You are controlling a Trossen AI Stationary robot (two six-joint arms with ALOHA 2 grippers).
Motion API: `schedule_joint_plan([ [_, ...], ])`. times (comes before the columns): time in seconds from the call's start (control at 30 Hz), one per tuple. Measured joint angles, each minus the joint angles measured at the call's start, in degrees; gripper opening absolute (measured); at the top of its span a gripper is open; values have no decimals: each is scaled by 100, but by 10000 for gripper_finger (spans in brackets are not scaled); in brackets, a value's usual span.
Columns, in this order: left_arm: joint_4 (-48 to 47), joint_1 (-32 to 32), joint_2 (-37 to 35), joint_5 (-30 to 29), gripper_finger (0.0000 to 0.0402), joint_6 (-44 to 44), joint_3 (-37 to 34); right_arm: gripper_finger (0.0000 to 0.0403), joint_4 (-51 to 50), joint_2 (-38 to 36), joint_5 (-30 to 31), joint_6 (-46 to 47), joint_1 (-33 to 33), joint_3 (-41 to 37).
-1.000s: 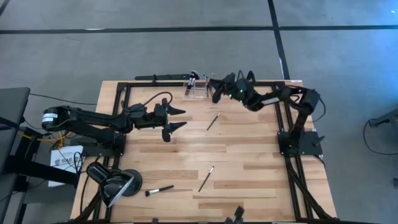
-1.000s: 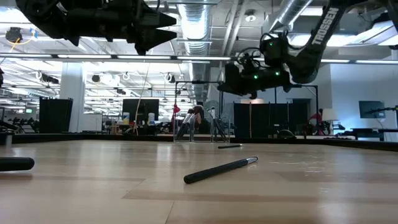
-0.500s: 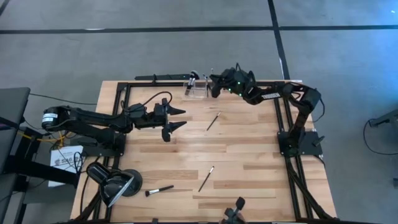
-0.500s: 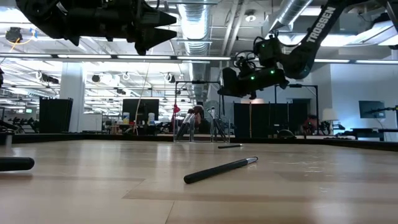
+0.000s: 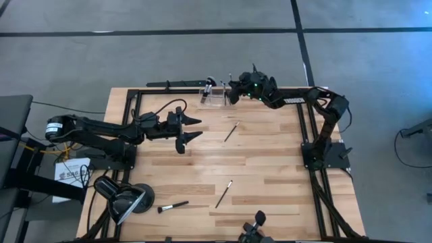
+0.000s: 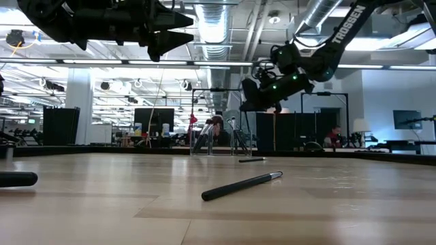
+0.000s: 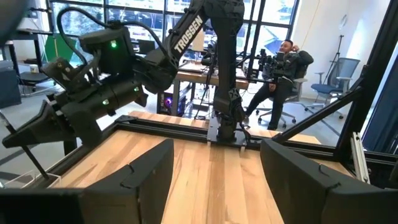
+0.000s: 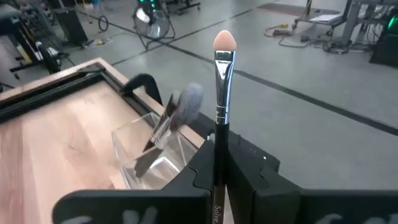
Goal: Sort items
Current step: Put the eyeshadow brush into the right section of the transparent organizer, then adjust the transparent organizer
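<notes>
From above, the right gripper [image 5: 231,92] hangs at the table's far edge, just beside a clear holder [image 5: 213,97]; the left gripper [image 5: 194,128] hovers mid-table, fingers apart. In the right wrist view, the right gripper's fingers pinch an upright makeup brush [image 8: 220,106], peach tip up, with the holder and its grey-tipped brush [image 8: 180,109] just ahead.
</notes>
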Motion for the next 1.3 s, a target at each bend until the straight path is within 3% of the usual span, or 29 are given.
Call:
schedule_joint_plan([
  [0.27,1,0,0,0,237,-24,0,11,-627,192,-129,241,5,356],
  [0.6,-18,-24,0,35,237,-24,0,14,-1363,1139,-257,295,151,1301],
  [0.8,-25,-24,0,45,237,-15,0,26,-1618,1051,-251,279,203,1343],
  [1.3,-56,-24,0,46,237,-118,2,117,-2614,317,-219,194,241,1339],
])
